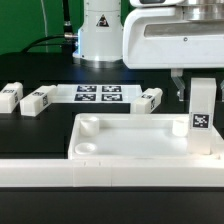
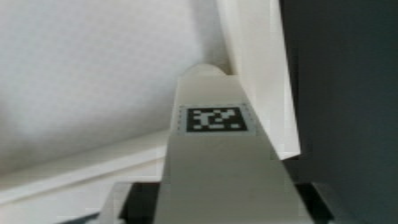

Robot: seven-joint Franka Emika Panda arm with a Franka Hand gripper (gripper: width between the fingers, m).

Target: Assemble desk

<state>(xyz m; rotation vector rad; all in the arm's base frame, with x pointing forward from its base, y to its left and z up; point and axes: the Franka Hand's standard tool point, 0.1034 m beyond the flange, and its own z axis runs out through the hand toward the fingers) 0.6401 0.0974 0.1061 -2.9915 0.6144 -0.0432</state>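
The white rimmed panel (image 1: pixel 130 140) has round sockets. The gripper (image 1: pixel 200 88), half-closed, grips a tagged leg (image 1: pixel 201 118) upright directly below it.

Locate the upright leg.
Exterior view's right: the upright leg stands at the panel's near right corner, held by the tool, with a loose leg lying just left of it.
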